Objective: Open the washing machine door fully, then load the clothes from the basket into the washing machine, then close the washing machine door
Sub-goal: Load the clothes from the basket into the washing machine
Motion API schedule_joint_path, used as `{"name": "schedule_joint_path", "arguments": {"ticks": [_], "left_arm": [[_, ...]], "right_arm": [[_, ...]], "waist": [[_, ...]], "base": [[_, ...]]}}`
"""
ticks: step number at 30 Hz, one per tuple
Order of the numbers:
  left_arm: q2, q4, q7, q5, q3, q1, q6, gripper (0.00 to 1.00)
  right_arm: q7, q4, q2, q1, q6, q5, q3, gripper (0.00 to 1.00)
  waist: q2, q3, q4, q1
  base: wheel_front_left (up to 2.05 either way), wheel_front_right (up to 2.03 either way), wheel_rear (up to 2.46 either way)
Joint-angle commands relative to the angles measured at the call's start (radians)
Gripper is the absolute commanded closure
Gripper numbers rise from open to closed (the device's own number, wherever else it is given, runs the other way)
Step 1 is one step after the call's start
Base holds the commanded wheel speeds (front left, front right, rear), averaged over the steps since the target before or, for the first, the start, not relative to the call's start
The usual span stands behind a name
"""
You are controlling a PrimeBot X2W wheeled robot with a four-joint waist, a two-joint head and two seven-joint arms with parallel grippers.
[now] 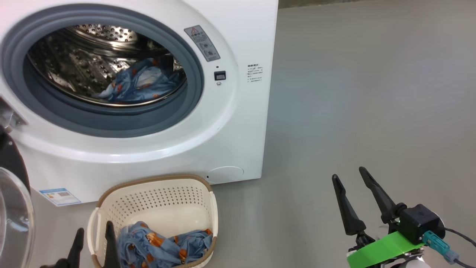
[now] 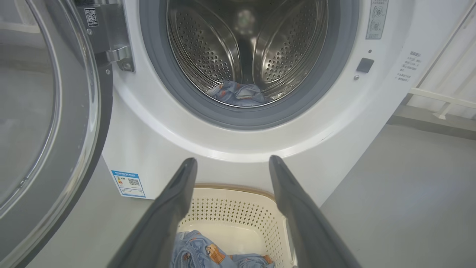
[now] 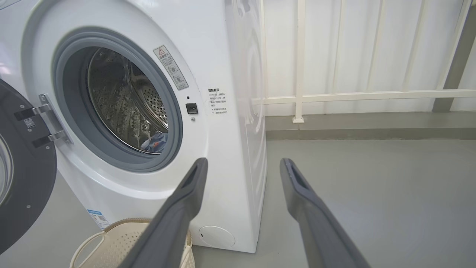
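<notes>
- The washer point(image 1: 238, 123) stands on a grey floor point(image 1: 353, 93). Its door point(image 3: 29, 178) is swung out to the left on a metal hinge point(image 2: 119, 56), leaving the mouth of the drum point(image 1: 74, 70) uncovered.
- Some clothes point(image 1: 141, 83), blue with orange bears, lie at the bottom of the drum, behind the grey ring point(image 1: 111, 123).
- The basket point(image 1: 156, 193) sits on the floor just in front of the washer, below the drum mouth. More of the blue clothes lie bunched in its near half, and its far half is bare.
- A blue label point(image 1: 59, 196) is stuck low on the washer's front, left of the basket.
- The left gripper point(image 1: 94, 226) hangs at the basket's left rim, fingers spread wide and pointing toward the washer, with nothing between them. In its wrist view the basket's clothes lie below the gap. Whether a finger touches the rim cannot be told.
- The right gripper point(image 1: 348, 172) is over bare floor to the right of the washer, well apart from the basket, fingers spread wide and holding nothing.
</notes>
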Motion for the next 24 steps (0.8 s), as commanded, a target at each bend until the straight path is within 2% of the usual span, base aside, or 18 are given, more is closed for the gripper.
{"name": "schedule_joint_path", "arguments": {"ticks": [1,10,24], "left_arm": [[0.013,-0.036,-0.004,-0.007,0.027,-0.005,0.010,0.00],[0.013,-0.058,-0.004,-0.003,0.030,0.035,0.031,0.00],[0.013,-0.067,-0.004,0.014,0.040,0.062,0.017,0.00]], "right_arm": [[-0.005,-0.024,-0.008,-0.004,0.003,-0.004,0.018,0.00],[-0.005,-0.017,-0.006,0.008,0.003,-0.004,0.022,0.00],[-0.005,-0.018,-0.005,0.033,0.003,-0.002,0.026,0.00]], "waist": [[0.0000,-0.006,0.004,0.0000],[0.0000,-0.042,0.012,0.0000],[0.0000,-0.071,0.011,0.0000]], "base": [[0.00,0.00,0.00],[0.00,0.00,0.00],[0.00,0.00,0.00]]}}
